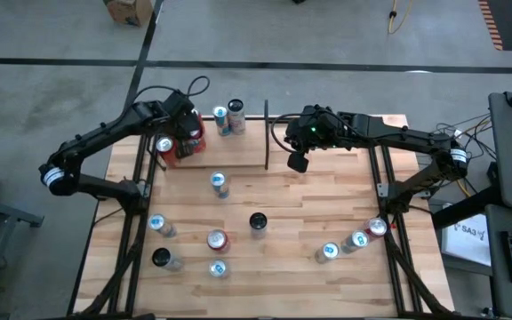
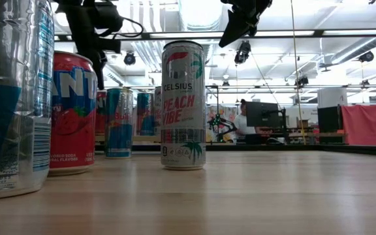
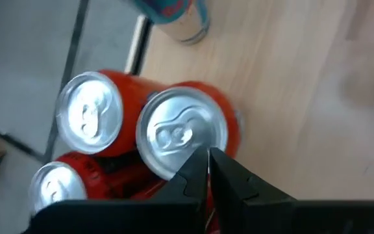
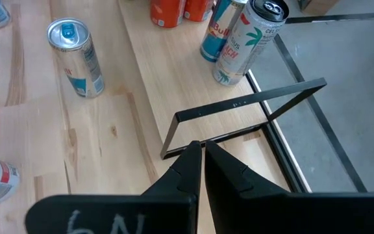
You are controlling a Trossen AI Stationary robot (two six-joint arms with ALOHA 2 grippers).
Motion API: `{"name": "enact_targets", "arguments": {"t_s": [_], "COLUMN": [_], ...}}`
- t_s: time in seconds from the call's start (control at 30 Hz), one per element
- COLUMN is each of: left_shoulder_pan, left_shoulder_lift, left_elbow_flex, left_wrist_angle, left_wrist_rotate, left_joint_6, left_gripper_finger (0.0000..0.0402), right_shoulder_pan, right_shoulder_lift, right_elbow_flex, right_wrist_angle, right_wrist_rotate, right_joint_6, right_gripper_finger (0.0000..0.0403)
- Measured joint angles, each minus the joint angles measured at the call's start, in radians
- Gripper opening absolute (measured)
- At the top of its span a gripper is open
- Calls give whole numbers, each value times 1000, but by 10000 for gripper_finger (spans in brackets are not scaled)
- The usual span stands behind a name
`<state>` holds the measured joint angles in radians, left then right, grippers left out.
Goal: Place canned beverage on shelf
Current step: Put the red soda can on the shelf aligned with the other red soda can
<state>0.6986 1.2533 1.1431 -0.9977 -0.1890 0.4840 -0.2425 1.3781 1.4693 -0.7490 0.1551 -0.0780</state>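
Closest to where I stand, along the near edge of the pale wood-plank table (image 1: 327, 204), loose cans are scattered: a black-topped can (image 1: 258, 222) near the middle, a red-and-silver can (image 1: 217, 240) just beside it, and three cans standing upright in a row (image 1: 354, 242) toward the right corner. Further in stands a lone blue-and-silver slim can (image 1: 219, 184), upright and well apart from both arms. Beyond that is the shelf (image 1: 229, 153), a narrow bay of thin black metal frame with a light plank floor; a cluster of red soda cans (image 3: 141, 140) sits at its left end, and a blue Red Bull can (image 4: 214, 34) and a white Celsius can (image 4: 249, 39) stand together at the back. The left gripper (image 3: 208, 170) hangs right over the red cans with its fingers pressed together, holding nothing, its tips just above one silver lid. The right gripper (image 4: 203, 159) hovers over the frame's right end bar, also pressed shut and empty. To my eye no can is in hand, so the step seems to be between placements: some cans are shelved, many wait on the table. The next move would call for an arm to swing toward a loose upright can, spread its fingers, and come down around it.
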Motion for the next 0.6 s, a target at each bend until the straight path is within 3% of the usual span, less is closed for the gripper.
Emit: {"name": "enact_targets", "arguments": {"t_s": [0.6], "left_shoulder_pan": [2], "left_shoulder_lift": [0], "left_elbow_flex": [-1], "left_wrist_angle": [-25], "left_wrist_rotate": [-37], "left_joint_6": [-4], "left_gripper_finger": [0], "right_shoulder_pan": [0], "right_shoulder_lift": [0], "right_elbow_flex": [0], "right_wrist_angle": [0], "right_wrist_rotate": [0], "right_joint_6": [10], "right_gripper_finger": [9]}}
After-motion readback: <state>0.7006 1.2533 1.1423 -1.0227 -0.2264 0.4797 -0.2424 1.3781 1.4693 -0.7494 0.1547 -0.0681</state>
